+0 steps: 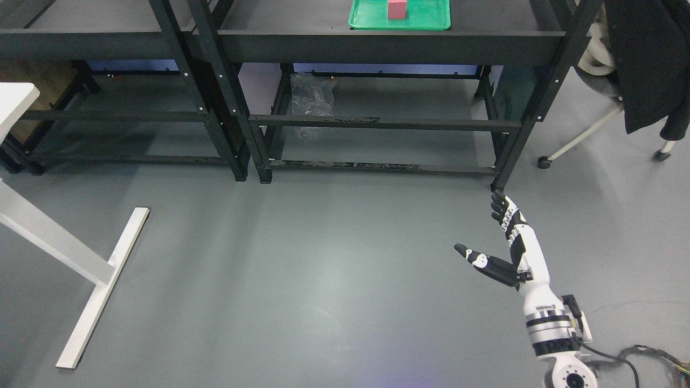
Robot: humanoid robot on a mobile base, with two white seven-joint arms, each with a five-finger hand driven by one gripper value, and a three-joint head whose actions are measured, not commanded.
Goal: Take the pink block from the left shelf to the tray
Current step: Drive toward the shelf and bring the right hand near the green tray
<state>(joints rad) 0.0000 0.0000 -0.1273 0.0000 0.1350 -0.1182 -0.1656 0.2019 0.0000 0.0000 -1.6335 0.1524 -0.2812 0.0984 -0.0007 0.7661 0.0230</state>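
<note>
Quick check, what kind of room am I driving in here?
Most likely a lab or workshop test area: black metal shelves on a bare grey floor, a white desk leg, and a wheeled chair with a dark coat over it. A green tray holds the pink block.

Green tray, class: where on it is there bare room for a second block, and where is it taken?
The green tray is bare left and right of the pink block, which occupies its middle. The right shelf beside the tray is also bare.
</note>
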